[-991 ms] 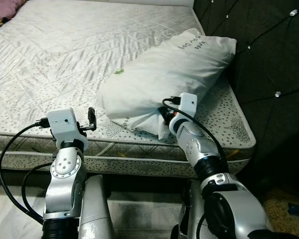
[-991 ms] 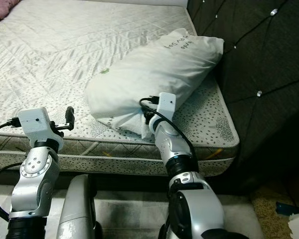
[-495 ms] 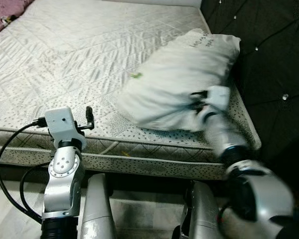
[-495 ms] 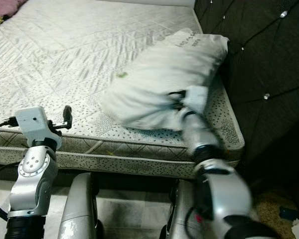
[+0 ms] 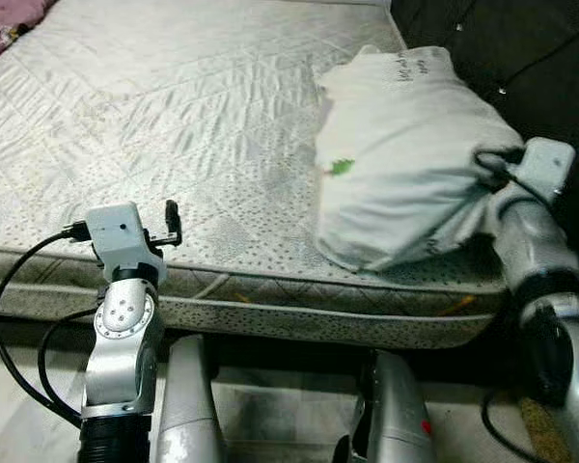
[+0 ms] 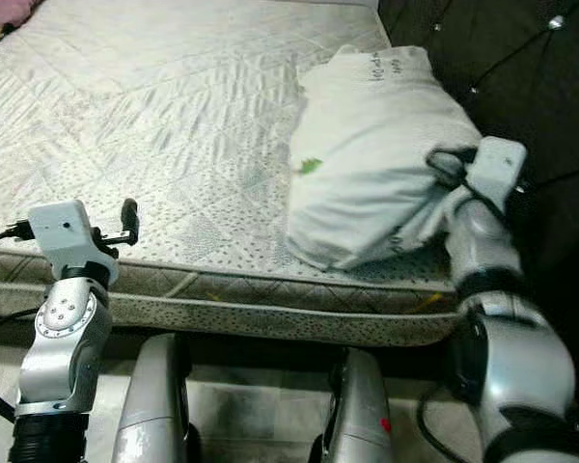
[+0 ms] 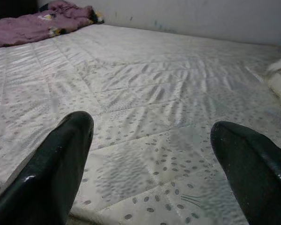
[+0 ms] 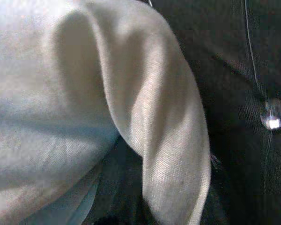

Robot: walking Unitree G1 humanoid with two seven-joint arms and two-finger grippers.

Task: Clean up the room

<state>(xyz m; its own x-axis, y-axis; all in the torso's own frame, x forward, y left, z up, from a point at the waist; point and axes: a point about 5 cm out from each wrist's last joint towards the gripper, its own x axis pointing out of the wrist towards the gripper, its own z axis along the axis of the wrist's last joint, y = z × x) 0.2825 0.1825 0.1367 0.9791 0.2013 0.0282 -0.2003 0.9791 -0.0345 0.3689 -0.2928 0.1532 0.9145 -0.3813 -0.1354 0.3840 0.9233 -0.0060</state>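
Clearly nearer on the right: pillow (image 5: 400, 164) lying on the mattress (image 5: 154, 125) against the dark tufted headboard (image 6: 531, 87), long axis running from the near bed edge toward the head. Right gripper (image 5: 482, 193) buried at its near corner, fingers hidden under cloth, so cannot tell. Left gripper (image 7: 164, 159) hovering well apart, fingers spread, empty.

White pillow (image 5: 396, 164), handwriting on its far end, lies lengthwise; near corner bunched at the right gripper (image 5: 484, 188).
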